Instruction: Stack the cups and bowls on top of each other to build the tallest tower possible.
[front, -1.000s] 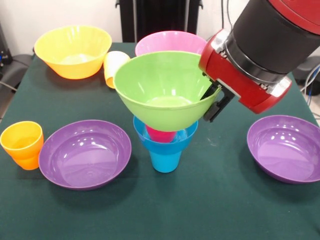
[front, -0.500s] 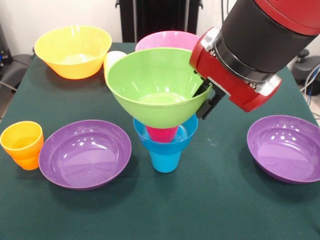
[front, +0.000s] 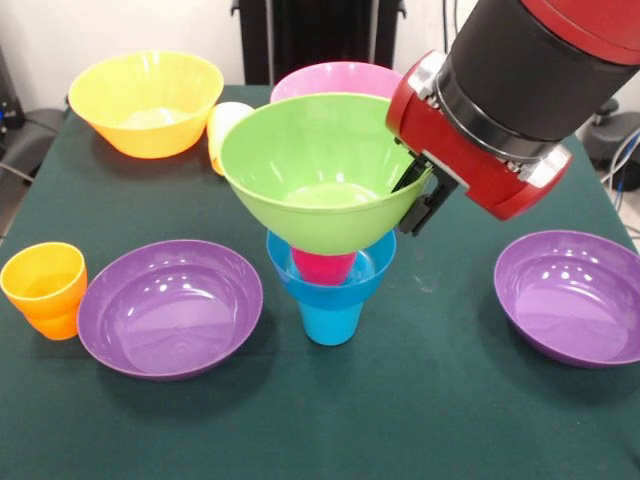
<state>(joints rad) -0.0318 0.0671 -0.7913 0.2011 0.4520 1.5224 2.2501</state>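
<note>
Four pieces formed the tower (front: 330, 250); the tool (front: 418, 198) clamped the lime green bowl (front: 320, 170) at its 3 o'clock rim, seating it on the red cup (front: 324, 267).

Lime green bowl (front: 322, 170) and hand (front: 418, 196) slightly rightward again after leftward swing.

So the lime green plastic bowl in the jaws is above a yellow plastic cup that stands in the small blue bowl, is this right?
Not quite. In the front view, the cup under the lime green plastic bowl is a red plastic cup, not yellow. It stands in the small blue plastic bowl, as you said.
</note>
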